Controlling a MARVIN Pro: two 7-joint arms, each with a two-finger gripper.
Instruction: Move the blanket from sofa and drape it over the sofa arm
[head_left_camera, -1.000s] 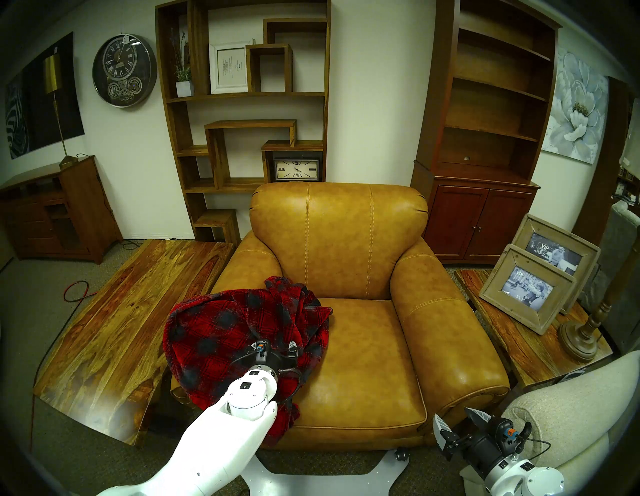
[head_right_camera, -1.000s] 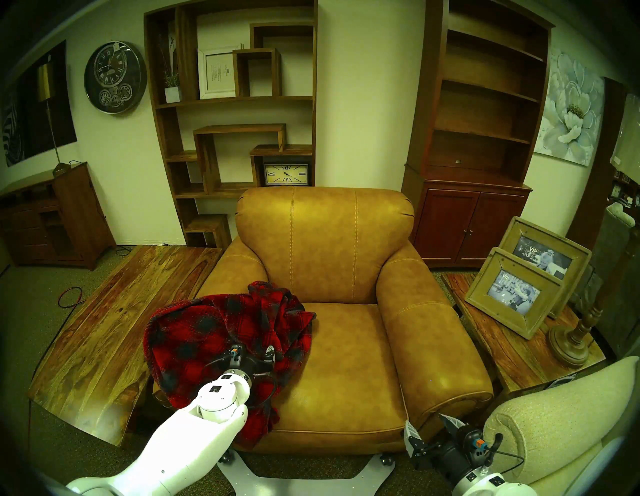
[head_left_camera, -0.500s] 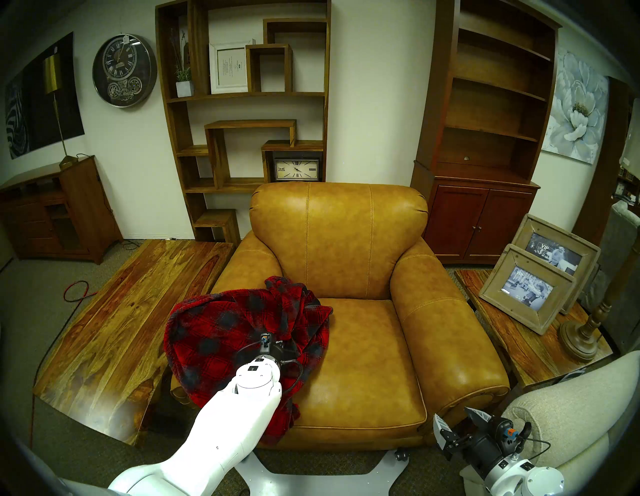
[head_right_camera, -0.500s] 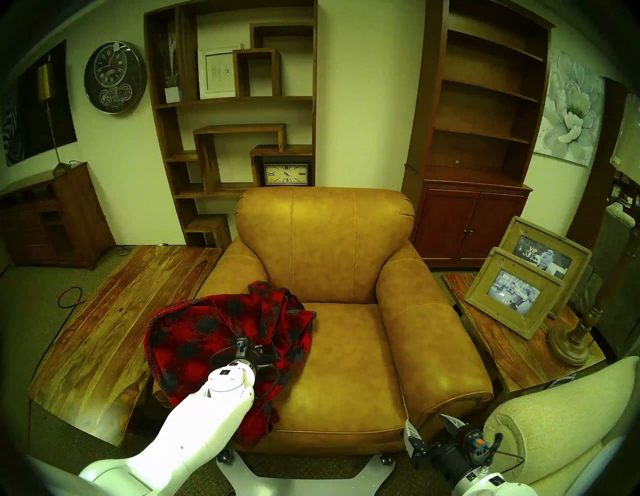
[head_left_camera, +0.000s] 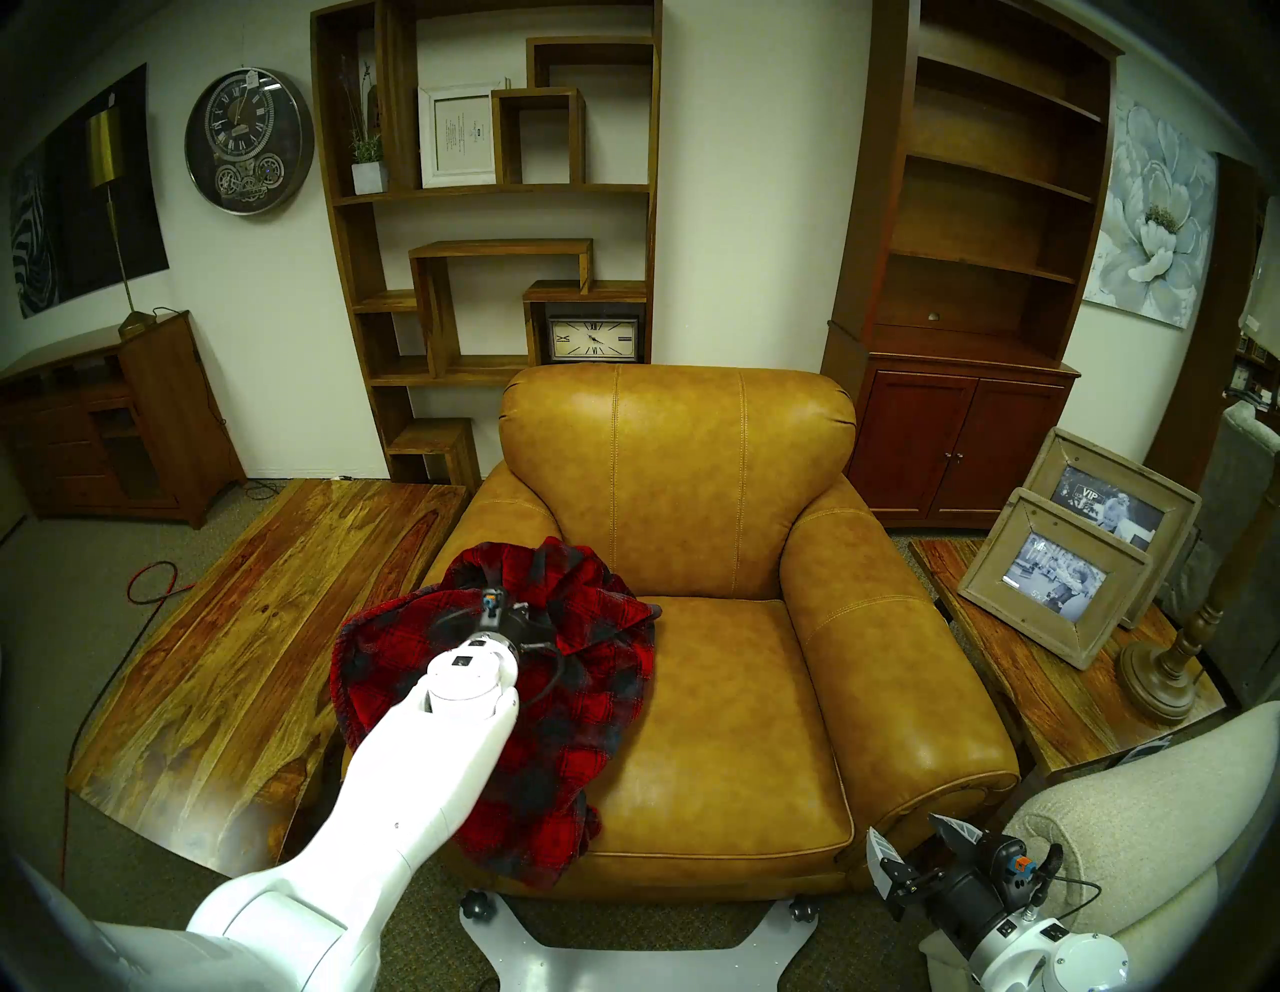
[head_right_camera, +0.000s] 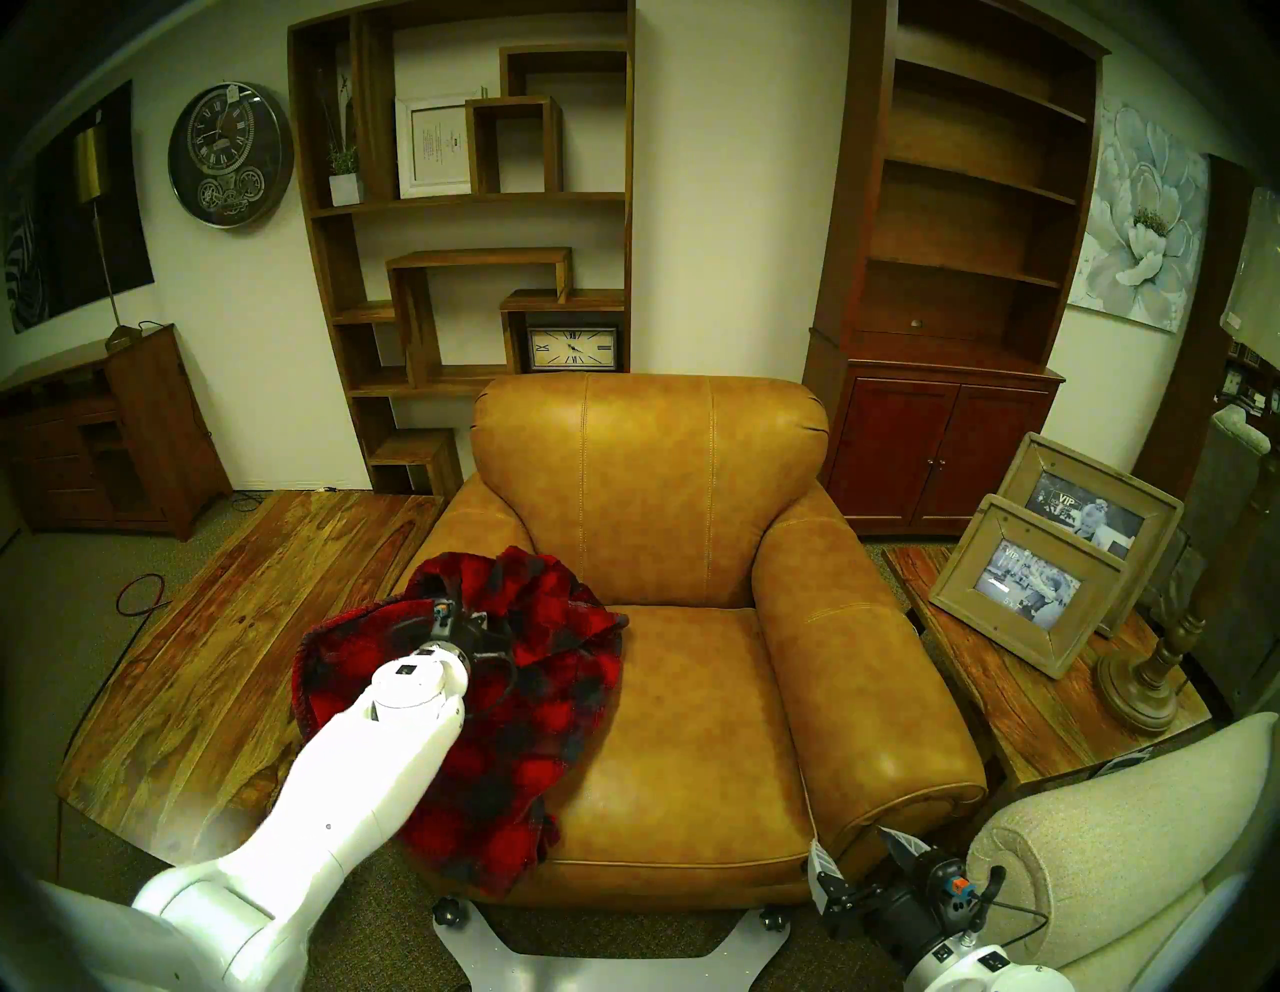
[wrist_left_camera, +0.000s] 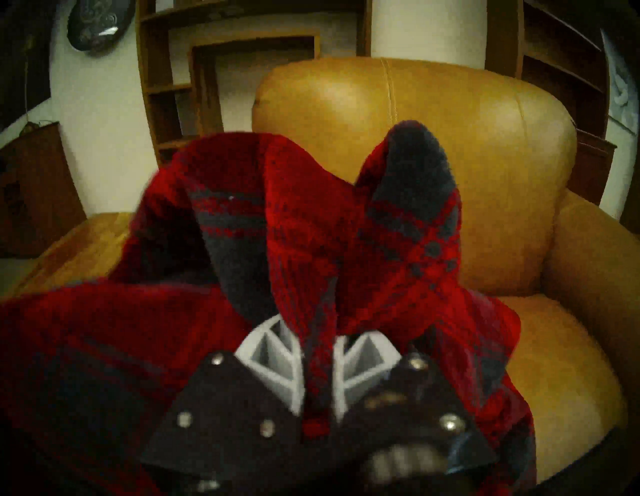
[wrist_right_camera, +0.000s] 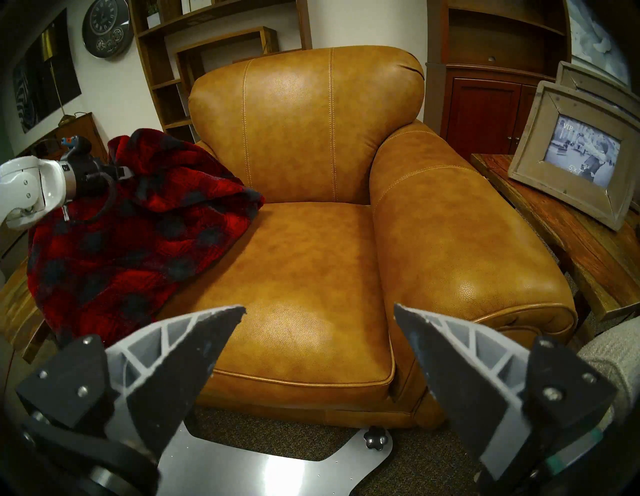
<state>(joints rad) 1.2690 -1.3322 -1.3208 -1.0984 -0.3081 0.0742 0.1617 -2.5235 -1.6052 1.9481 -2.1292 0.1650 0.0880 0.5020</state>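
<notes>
One blanket (head_left_camera: 499, 700), a plush throw in red and dark grey-black plaid, lies heaped over the front half of the sofa arm (head_left_camera: 485, 526) on the view's left and spills onto the left edge of the seat cushion of the sofa (head_left_camera: 727, 693), a caramel-tan leather armchair with double stitching. Its lower end hangs down past the cushion's front edge. The fleece looks thick and deeply creased, with dark blotches where the plaid bands cross.

The left pincer (wrist_left_camera: 318, 363) is clamped on a gathered fold of the blanket: in the left wrist view a narrow ridge of red cloth runs between the grey ribbed fingers (wrist_left_camera: 273, 353), and two peaks of fabric rise above them against the chair's backrest. From the head views the left pincer's fingertips are buried in the cloth, so only its black body and the white wrist show. That wrist view is blurred, and the blanket fills its lower half, hiding the armrest under it.

The right pincer (wrist_right_camera: 318, 332) hangs in front of the chair's right front corner, its jaws spread wide and holding nothing. A cream fabric seat (head_left_camera: 1143, 831) is cut off at the lower right corner. How far the blanket falls down the armrest's outer side cannot be made out.
</notes>
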